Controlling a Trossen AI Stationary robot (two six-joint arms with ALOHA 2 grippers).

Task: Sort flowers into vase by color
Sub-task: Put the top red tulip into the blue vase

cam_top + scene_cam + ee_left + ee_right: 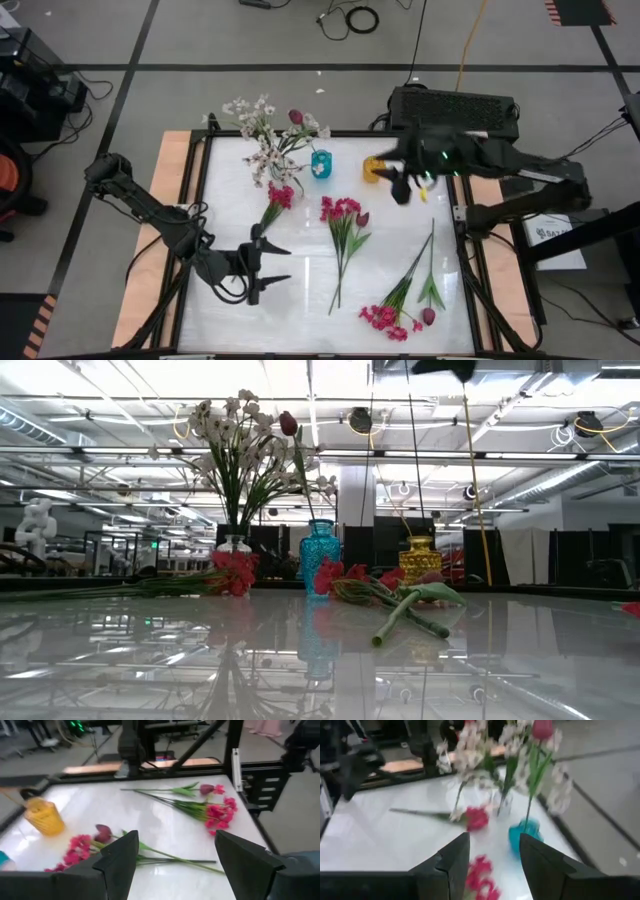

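White-blossom flowers [262,130] stand in a clear vase [233,545] at the table's far left. A maroon tulip [295,117] stands in the blue vase [321,165]. To its right is a yellow vase [372,170]. One magenta sprig [277,198] lies flat near the clear vase. A magenta bunch with a maroon tulip [343,215] lies mid-table. More magenta blossoms [385,318] and a tulip [428,316] lie near right. My left gripper [288,265] hovers open at near left. My right gripper [403,187] hangs open, raised beside the yellow vase, with nothing between its fingers [455,855].
A dark frame [205,200] runs round the white table top. A keyboard-like dark unit [455,105] sits beyond the far right corner. Bare table surface lies between the left gripper and the mid-table bunch, and along the near edge at centre.
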